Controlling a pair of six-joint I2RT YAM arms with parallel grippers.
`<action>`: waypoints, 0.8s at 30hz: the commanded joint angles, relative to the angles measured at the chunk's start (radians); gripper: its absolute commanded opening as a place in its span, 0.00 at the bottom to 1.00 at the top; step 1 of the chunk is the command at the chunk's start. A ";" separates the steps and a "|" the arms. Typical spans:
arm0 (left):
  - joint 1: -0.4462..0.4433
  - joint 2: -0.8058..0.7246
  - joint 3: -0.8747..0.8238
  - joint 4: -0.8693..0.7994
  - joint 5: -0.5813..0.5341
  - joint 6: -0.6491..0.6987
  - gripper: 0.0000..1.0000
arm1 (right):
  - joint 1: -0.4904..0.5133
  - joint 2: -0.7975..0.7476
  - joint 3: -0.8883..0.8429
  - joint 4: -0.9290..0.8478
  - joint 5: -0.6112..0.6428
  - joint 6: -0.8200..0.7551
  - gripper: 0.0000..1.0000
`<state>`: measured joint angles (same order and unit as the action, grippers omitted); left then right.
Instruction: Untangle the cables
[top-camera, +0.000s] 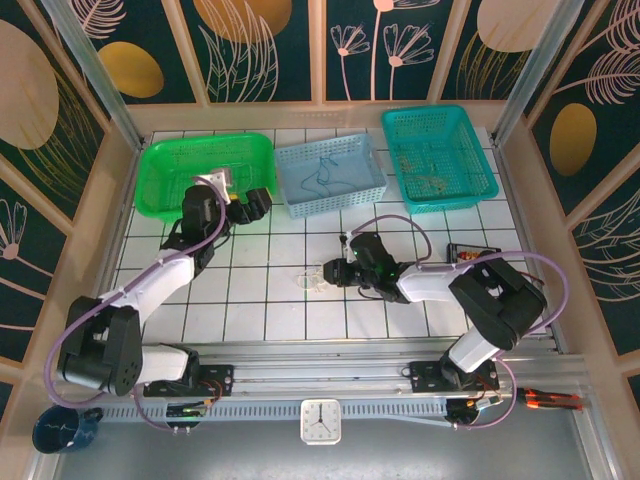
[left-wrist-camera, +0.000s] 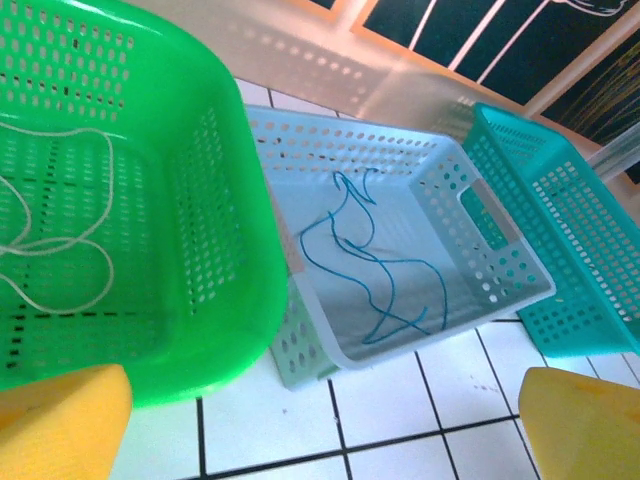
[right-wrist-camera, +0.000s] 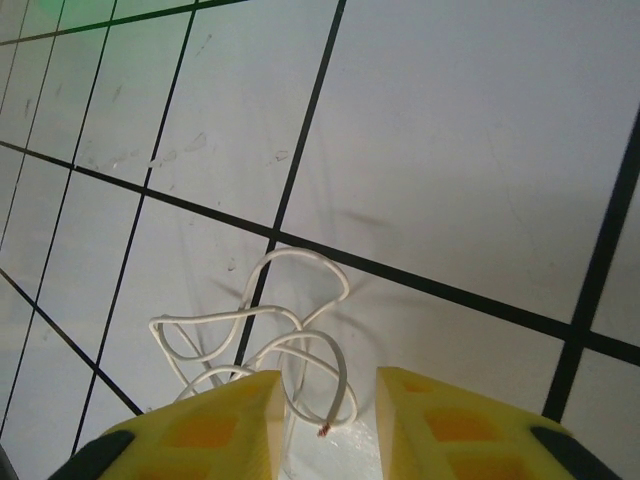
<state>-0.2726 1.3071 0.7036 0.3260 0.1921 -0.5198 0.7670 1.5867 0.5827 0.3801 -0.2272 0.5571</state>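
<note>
The cables (top-camera: 312, 283) were judged mostly sorted, a blue wire (left-wrist-camera: 340, 205) and a whitish wire (left-wrist-camera: 95, 240) already binned, one white wire (right-wrist-camera: 262, 335) left at the frame's bottom between the right gripper's (right-wrist-camera: 330, 410) parted fingers, the left gripper (left-wrist-camera: 325, 420) held wide, empty.

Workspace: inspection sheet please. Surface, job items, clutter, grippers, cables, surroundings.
Surface: white tiled table.
Job's things: white wire loose on tiles; blue wire in pale-blue basket; whitish wire in green basket; teal basket, contents unclear.
Clutter: clock and mug at near edge.
Grippers: left gripper jaws wide apart, empty; right gripper jaws apart astride the white wire's end.
Cables: lilac hoses along both arms.
Surroundings: floral panels.
</note>
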 joint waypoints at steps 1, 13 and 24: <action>-0.014 -0.046 -0.042 0.065 -0.029 -0.037 0.99 | 0.006 0.019 0.034 0.045 -0.020 0.000 0.21; -0.019 -0.062 -0.109 0.082 0.061 -0.021 0.99 | -0.008 -0.189 0.121 -0.138 0.024 -0.094 0.00; -0.103 -0.057 -0.175 0.232 0.237 0.024 0.99 | -0.042 -0.368 0.276 -0.313 0.053 -0.183 0.00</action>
<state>-0.3527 1.2610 0.5461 0.4618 0.3485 -0.5304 0.7395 1.2385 0.8215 0.1421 -0.1986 0.4156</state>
